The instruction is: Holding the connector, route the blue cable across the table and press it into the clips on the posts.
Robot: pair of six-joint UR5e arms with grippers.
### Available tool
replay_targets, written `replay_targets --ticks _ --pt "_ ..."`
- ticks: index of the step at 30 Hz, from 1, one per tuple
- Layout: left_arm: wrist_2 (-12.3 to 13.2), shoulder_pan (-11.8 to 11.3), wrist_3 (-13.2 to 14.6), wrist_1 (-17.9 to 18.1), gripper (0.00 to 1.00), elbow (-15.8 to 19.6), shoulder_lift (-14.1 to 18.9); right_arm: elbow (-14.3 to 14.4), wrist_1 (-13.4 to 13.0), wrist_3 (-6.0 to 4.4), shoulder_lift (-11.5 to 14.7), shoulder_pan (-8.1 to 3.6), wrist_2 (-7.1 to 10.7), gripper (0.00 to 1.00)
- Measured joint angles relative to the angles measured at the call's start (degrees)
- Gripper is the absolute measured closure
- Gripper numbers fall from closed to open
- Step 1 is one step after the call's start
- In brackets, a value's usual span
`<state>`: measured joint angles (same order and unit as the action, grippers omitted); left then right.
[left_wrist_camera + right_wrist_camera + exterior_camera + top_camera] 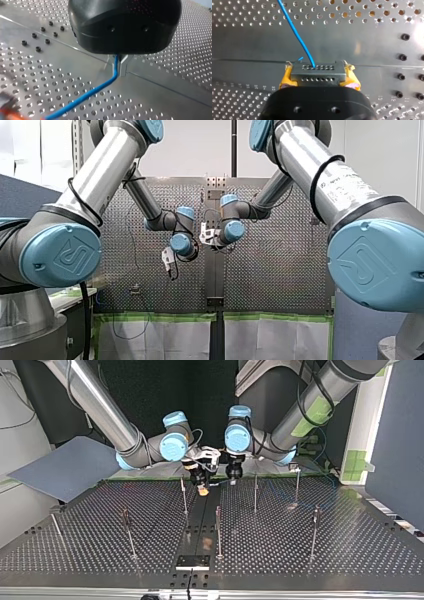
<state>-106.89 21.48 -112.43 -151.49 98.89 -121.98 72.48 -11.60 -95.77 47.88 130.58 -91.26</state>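
My left gripper (119, 68), black with narrow metal fingers drawn nearly together, pinched the thin blue cable (95, 90) a little way along its run, probably to steer it toward the slim metal posts (218, 530). My right gripper (319, 78) clamped the grey rectangular pin-holed connector (317, 72) between yellow pads, anchoring the cable's end over the middle strip of the perforated metal table (325, 550), on the arms' side of the posts. Engraved numbers beside the holes were too blurred to trust.

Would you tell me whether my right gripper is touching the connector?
Touching. The right wrist view shows the connector clamped between my right gripper's yellow pads, one pressed against each end.
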Motion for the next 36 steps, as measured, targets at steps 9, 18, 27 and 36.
replay_targets --ticks 9,18,27,36 --pt "-1.39 0.39 0.06 -2.29 0.99 0.04 1.56 0.00 1.58 0.02 2.44 -0.01 0.02 1.00" --pt "-1.46 1.06 0.18 -4.52 0.99 0.05 6.18 -0.01 4.38 -0.08 7.62 -0.01 -0.05 1.00" --pt "-1.51 0.86 0.41 -6.73 0.99 0.06 11.33 0.02 8.22 -0.34 12.90 -0.01 -0.66 1.00" --pt "-1.51 0.60 0.48 -7.89 0.99 0.06 16.33 0.03 9.67 -1.65 18.39 -0.04 -1.26 1.00"
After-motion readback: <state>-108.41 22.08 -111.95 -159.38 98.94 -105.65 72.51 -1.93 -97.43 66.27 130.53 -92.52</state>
